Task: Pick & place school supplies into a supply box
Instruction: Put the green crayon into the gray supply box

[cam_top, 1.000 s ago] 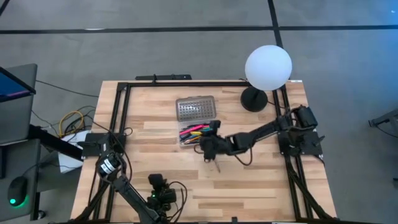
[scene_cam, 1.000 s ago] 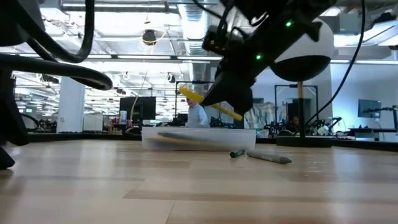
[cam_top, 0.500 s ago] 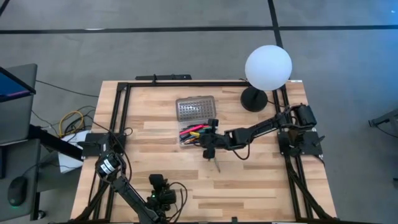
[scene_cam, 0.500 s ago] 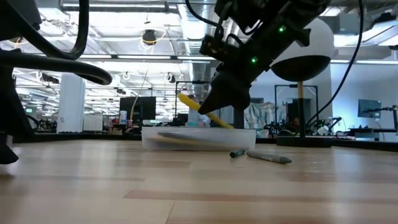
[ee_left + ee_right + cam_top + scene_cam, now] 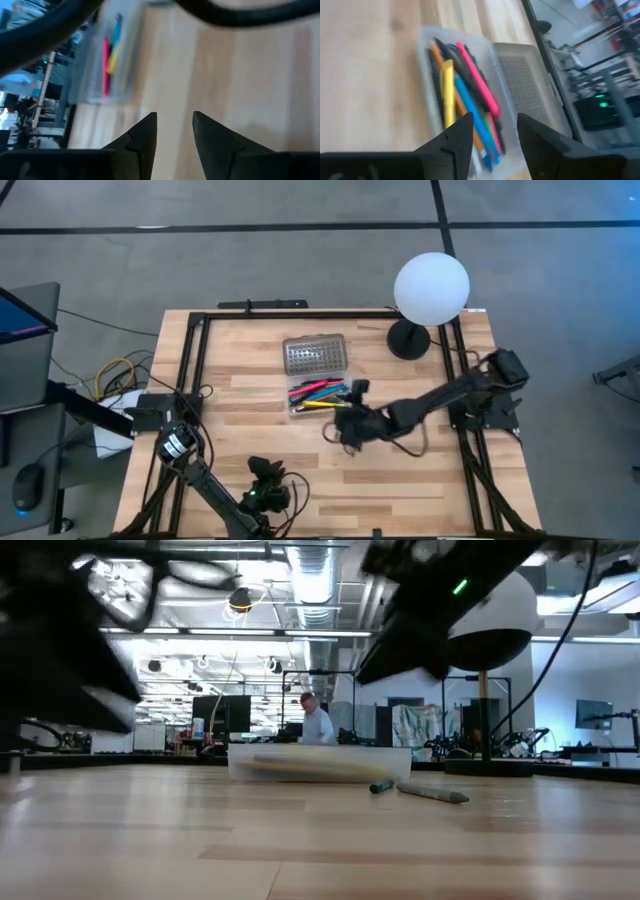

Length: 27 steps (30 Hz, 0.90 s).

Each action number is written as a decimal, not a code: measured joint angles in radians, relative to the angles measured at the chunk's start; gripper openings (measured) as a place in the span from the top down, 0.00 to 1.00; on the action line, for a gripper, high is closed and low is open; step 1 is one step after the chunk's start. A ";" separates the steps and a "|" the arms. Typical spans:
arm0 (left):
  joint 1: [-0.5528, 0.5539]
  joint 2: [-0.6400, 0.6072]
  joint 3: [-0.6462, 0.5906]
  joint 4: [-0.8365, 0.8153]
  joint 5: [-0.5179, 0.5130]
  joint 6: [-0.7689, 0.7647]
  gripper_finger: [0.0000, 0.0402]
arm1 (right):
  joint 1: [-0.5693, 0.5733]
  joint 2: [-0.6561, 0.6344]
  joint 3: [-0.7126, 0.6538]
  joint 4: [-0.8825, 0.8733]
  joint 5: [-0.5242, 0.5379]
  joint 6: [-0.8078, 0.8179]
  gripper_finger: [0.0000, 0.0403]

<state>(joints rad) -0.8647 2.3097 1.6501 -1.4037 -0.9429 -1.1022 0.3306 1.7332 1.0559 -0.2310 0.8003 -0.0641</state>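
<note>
The clear supply box [image 5: 291, 404] lies at mid-table with its grey dotted lid [image 5: 315, 355] folded open on the far side. Several school supplies lie in it, among them a pink pen [image 5: 479, 80], a blue one [image 5: 472, 117] and a yellow marker [image 5: 447, 90]. My right gripper [image 5: 493, 120] hovers open just near-right of the box [image 5: 425, 37], with nothing between its fingers. My left gripper [image 5: 174, 116] is open at the table's near edge [image 5: 262, 492], far from the box [image 5: 85, 75]. A green-capped pen [image 5: 380, 786] and a grey pen [image 5: 432, 794] lie on the table in front of the box [image 5: 320, 762].
A lamp with a white globe [image 5: 431, 288] on a black base [image 5: 408, 340] stands at the far right. A black frame [image 5: 190, 380] runs round the table's edges. Bare wood spreads left of the box and along the near side.
My right gripper held the yellow marker tilted over the box, then opened and let it go. The marker now lies in the box among the others. The gripper has then drawn back up and toward the table's near right. My left gripper has turned at the wrist.
</note>
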 joint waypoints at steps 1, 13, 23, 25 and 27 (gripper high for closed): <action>0.012 -0.001 0.008 -0.002 -0.022 -0.001 0.70 | 0.026 -0.027 0.000 -0.044 0.000 0.046 0.64; 0.244 -0.002 0.105 0.137 -0.078 0.299 0.70 | 0.377 -0.194 0.000 -0.425 -0.041 0.584 0.69; 0.403 -0.002 0.142 0.538 0.182 0.755 0.70 | 0.595 -0.127 0.001 -0.446 -0.023 0.732 0.70; 0.438 -0.002 0.142 0.574 0.264 0.791 0.70 | 0.622 -0.106 0.000 -0.445 -0.015 0.746 0.70; 0.473 -0.002 0.142 0.611 0.348 0.818 0.70 | 0.637 -0.089 0.000 -0.442 -0.012 0.762 0.70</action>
<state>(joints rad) -0.3917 2.3074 1.7916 -0.7925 -0.5953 -0.2846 0.9677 1.6445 1.0557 -0.6733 0.7883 0.6982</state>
